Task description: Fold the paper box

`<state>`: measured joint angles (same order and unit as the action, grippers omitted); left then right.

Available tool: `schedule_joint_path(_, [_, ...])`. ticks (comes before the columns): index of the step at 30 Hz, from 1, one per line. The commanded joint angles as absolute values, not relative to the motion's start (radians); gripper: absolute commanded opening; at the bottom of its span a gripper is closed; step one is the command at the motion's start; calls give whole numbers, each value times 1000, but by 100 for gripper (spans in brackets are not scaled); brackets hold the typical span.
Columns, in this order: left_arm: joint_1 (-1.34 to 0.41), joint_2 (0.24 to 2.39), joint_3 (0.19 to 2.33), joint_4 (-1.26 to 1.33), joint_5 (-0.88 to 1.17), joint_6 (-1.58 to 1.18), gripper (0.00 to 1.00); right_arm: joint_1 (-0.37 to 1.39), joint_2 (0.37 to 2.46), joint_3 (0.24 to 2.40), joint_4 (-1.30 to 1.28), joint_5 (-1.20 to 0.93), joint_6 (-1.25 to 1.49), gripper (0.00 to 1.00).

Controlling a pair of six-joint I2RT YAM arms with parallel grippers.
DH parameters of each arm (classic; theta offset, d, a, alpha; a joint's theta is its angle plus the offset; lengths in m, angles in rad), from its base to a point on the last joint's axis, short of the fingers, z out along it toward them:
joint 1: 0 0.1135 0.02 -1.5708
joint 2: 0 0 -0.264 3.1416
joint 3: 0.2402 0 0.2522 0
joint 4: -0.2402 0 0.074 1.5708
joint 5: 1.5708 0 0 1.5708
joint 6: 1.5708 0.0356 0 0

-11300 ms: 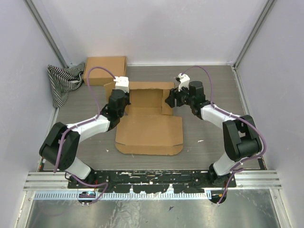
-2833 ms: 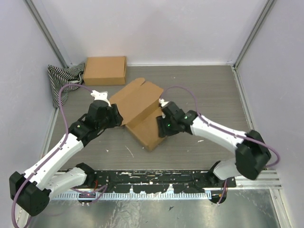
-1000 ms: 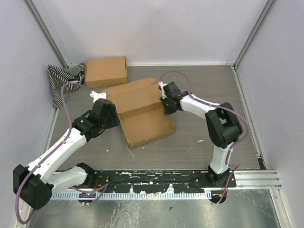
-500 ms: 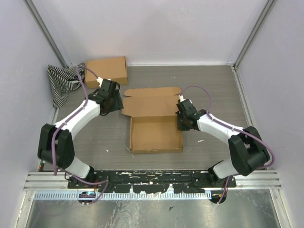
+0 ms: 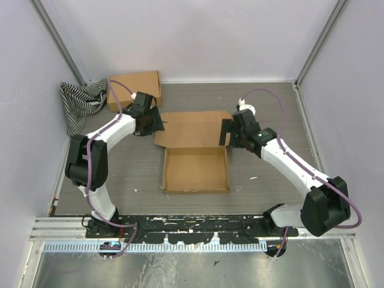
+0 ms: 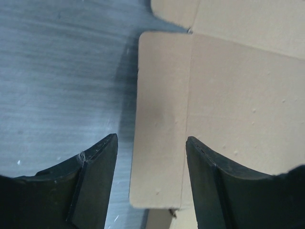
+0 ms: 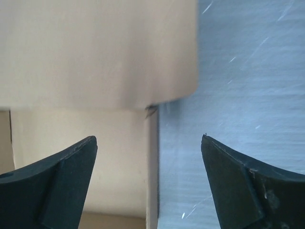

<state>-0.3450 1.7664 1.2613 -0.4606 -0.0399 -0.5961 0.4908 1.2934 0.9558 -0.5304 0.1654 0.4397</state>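
The paper box (image 5: 196, 170) lies mid-table as a shallow open tray, its lid (image 5: 192, 128) spread flat behind it. My left gripper (image 5: 157, 124) hovers at the lid's left edge. In the left wrist view it (image 6: 151, 137) is open, with the lid's narrow side flap (image 6: 162, 119) lying between the fingers and touching neither. My right gripper (image 5: 227, 132) is at the lid's right edge. In the right wrist view it (image 7: 148, 137) is open wide over the tray's right wall (image 7: 152, 167), with the lid's flap (image 7: 95, 52) beyond.
A second, closed brown box (image 5: 134, 88) sits at the back left, next to a striped cloth (image 5: 81, 102) in the corner. Grey walls enclose the table on three sides. The arm bases stand on the rail (image 5: 192, 225) at the near edge.
My right gripper has opened and shifted back from the tray's right wall to the lid's right edge. The left gripper has slid right to the lid's left flap. The box lies as before.
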Motion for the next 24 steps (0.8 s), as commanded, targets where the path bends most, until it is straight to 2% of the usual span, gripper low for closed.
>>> schedule_joint_path(1, [-329, 1846, 1352, -435, 39, -599, 65, 359, 1358, 1082, -508, 246, 392, 96])
schedule_joint_path(5, [-325, 1914, 1417, -460, 75, -598, 64, 242, 1505, 1176, -466, 115, 340, 93])
schedule_joint_path(11, [-321, 1977, 1452, -466, 105, -599, 63, 124, 1675, 1208, -387, -112, 310, 81])
schedule_joint_path(17, [-316, 2004, 1479, -463, 126, -597, 61, 106, 1776, 1239, -320, -345, 300, 64])
schedule_joint_path(24, [-317, 2008, 1491, -433, 183, -610, 57, 115, 1815, 1274, -318, -445, 309, 50])
